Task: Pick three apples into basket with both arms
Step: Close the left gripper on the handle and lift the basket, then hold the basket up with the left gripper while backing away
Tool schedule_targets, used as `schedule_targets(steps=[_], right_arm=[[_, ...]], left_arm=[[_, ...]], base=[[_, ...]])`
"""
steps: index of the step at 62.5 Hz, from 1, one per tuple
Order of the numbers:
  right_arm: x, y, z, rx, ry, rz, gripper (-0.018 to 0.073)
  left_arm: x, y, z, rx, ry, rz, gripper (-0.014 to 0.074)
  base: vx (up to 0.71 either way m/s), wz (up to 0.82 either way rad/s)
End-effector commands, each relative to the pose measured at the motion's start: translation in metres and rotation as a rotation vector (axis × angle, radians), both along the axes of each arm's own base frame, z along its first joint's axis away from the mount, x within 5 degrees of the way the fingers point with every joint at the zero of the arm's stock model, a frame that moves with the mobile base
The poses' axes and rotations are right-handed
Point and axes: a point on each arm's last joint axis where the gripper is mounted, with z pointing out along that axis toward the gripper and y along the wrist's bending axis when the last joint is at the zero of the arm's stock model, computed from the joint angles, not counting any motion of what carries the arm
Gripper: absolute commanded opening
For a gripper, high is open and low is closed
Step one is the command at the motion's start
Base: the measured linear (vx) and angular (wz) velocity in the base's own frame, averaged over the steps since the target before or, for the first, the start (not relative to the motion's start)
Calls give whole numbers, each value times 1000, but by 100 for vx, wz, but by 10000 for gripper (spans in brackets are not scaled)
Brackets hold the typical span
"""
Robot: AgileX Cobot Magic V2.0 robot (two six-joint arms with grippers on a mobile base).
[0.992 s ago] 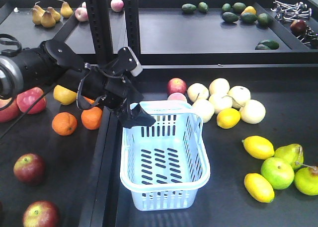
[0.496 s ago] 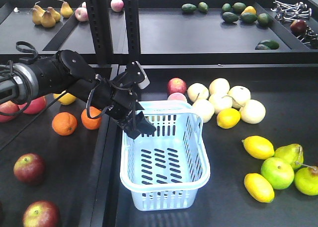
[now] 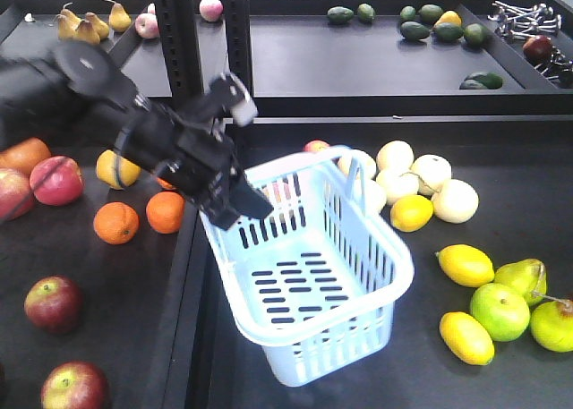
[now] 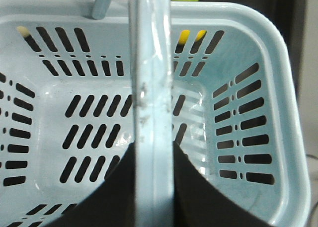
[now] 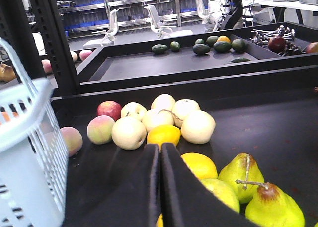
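Nearest, low on the dark tray [image 3: 134, 337]: two maroon apples [image 3: 54, 302], well apart from the basket [image 3: 313, 360]. Probably firm, smooth and ready to roll or bruise; best pinched across the widest part with a moderate squeeze. Farther in, holds the basket tilted by its swing handle [image 4: 150, 63], clamped between the narrowed fingers of the left gripper [image 4: 154, 155]. Seems light and stiff, though free to swing on that bar; contains no fruit. Off to the side, has the right gripper [image 5: 160, 152] pressed together on nothing, near green pears [image 5: 241, 175]. Beyond, oranges [image 3: 116, 223] and pale yellow fruit [image 3: 430, 172].
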Motion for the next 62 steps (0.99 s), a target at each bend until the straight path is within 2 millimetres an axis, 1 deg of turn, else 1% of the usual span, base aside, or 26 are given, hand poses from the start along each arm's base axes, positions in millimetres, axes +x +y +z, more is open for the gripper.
schedule_targets(steps=[1,2,11,17,22,24,25,30,34,40,47,54,62], right_arm=[[0,1,3,-20,-75,12,-6],[0,1,3,-20,-75,12,-6],[0,1,3,-20,-75,12,-6],[0,1,3,-20,-75,12,-6],[0,1,3,-20,-75,12,-6],[0,1,3,-20,-75,12,-6],[0,1,3,-20,-75,12,-6],[0,1,3,-20,-75,12,-6],[0,1,3,-20,-75,12,-6],[0,1,3,-20,-75,12,-6],[0,1,3,-20,-75,12,-6],[0,1,3,-20,-75,12,-6],[0,1,3,-20,-75,12,-6]], left_arm=[[-32,5,64,-136,-36,44,-8],[-36,6,70,-143,-40,48,-8],[-68,18,105,-198,-40,109,-8],[-90,28,118,-242,-47,175,-8],[-108,37,121,-282,-57,254,-8],[-115,41,117,-290,-49,284,-8],[-122,44,118,-301,-58,296,-8],[-142,55,113,-334,-80,361,-8],[-163,67,105,-367,-101,421,-8],[-189,81,92,-426,-116,500,-8],[-214,93,79,-498,-127,557,-8],[-233,102,70,-562,-139,590,-8],[-245,108,64,-585,-166,602,-8]], base=[[0,0],[0,0],[0,0],[0,0],[0,0],[0,0],[0,0],[0,0],[0,0],[0,0],[0,0],[0,0],[0,0]])
